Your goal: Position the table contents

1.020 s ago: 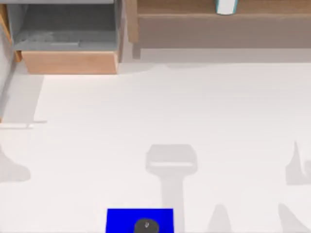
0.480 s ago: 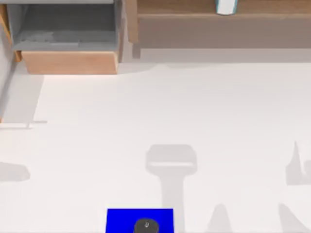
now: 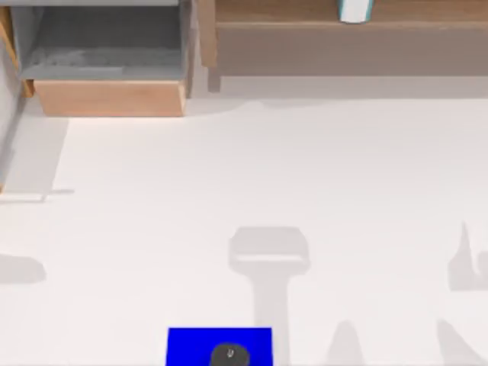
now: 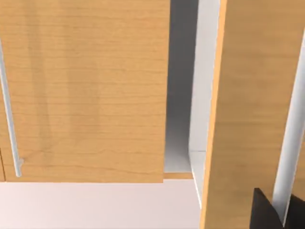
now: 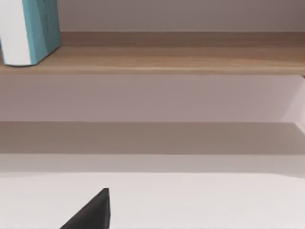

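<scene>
The tiny dark grey round piece lies on a blue mat at the front edge of the white table. The teal item with a white part stands upright on the wooden shelf at the back right, and it appears again in the right wrist view. A dark corner of my left gripper sits close to the wooden cabinet front. A dark tip of my right gripper hangs over the table, facing the shelf.
An open wooden drawer with a grey inside juts out at the back left. The long wooden shelf unit spans the back right. A metal handle runs down the cabinet front. Grey arm shadows fall on the table's front half.
The shadow at the table's left edge has shrunk and flattened. The grey piece, the blue mat and the teal item have not moved.
</scene>
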Tool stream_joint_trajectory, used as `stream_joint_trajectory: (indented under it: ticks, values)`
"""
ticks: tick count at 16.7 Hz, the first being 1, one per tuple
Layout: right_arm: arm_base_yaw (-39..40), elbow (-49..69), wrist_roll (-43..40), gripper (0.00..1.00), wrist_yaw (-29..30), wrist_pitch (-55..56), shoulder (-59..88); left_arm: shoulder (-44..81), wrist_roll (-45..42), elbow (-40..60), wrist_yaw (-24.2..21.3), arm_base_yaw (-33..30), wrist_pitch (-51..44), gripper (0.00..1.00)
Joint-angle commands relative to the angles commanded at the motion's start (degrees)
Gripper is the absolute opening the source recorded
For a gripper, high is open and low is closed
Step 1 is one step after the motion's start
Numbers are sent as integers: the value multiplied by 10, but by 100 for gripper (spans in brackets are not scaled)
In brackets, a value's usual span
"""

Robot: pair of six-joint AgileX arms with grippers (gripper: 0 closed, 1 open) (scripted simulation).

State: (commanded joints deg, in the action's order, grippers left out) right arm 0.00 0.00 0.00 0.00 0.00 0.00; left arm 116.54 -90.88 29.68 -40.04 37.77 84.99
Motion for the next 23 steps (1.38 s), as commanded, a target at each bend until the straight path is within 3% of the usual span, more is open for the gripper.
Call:
stream_joint_trajectory:
  ticks: [8,14,20,23]
  values:
    - [0,0,0,100,0,0,0,50,3,122,66,-67,-68,0]
    - [0,0,0,100,0,0,0,57,4,130,71,-68,-76,0]
    - [0,0,0,100,0,0,0,108,6,249,110,-110,-138,0]
    - [0,0,0,100,0,0,0,114,6,262,117,-117,-148,0]
